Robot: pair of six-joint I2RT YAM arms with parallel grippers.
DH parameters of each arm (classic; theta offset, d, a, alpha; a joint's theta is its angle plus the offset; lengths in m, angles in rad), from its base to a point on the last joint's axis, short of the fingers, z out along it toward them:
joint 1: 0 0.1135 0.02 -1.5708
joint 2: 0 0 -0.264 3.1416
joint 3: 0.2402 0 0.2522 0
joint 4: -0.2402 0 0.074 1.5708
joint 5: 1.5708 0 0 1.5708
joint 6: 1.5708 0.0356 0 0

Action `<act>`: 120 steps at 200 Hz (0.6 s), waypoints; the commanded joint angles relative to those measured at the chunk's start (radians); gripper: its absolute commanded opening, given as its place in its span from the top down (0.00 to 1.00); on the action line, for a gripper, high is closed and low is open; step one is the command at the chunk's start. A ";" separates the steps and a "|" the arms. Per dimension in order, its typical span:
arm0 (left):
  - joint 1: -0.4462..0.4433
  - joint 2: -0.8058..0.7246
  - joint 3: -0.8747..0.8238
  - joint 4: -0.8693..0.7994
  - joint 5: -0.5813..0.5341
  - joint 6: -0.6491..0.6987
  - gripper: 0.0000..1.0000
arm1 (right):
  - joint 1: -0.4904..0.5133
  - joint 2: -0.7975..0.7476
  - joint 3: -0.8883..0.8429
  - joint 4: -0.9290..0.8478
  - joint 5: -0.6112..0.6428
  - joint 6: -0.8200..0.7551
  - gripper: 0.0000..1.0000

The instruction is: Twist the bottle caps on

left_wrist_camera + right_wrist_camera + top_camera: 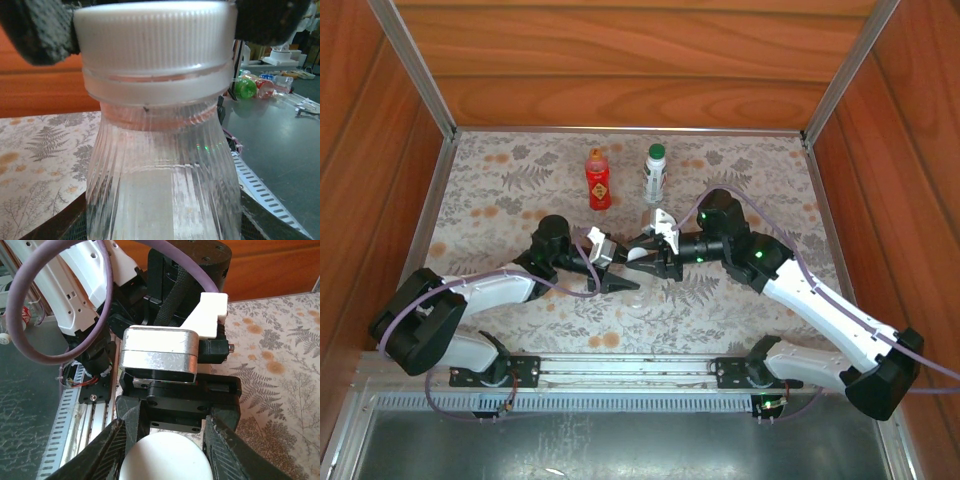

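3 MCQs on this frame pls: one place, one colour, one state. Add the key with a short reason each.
1. In the top view, where does the red bottle stand?
A. Left of the green-capped bottle
B. Right of it
C. Between the arm bases

2. What colour is the cap on the short clear bottle?
A. Green
B. Orange
C. White

3. What is the right gripper doing?
A. Open, away from everything
B. Shut on the white cap
C. Shut on the red bottle

Key:
1 A: the two bottles stand side by side at the far end of the cloth, with the red one on the left.
2 C: the left wrist view shows a ribbed white cap on the bottle's neck.
3 B: the gripper clamps the cap from both sides in both wrist views.
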 commanded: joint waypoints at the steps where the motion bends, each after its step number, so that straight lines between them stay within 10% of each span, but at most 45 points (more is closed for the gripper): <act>1: 0.004 -0.011 0.017 0.015 -0.014 0.008 0.54 | 0.000 0.016 0.027 -0.015 0.008 0.013 0.72; 38: -0.003 -0.028 0.007 0.014 -0.364 0.056 0.54 | -0.001 0.025 0.022 0.039 0.253 0.088 0.99; 86: -0.061 0.052 0.129 0.017 -0.876 -0.018 0.57 | 0.017 0.116 0.004 0.130 0.890 0.318 1.00; 120: -0.108 0.101 0.164 0.018 -0.941 0.005 0.57 | 0.022 0.251 0.111 -0.047 1.133 0.580 1.00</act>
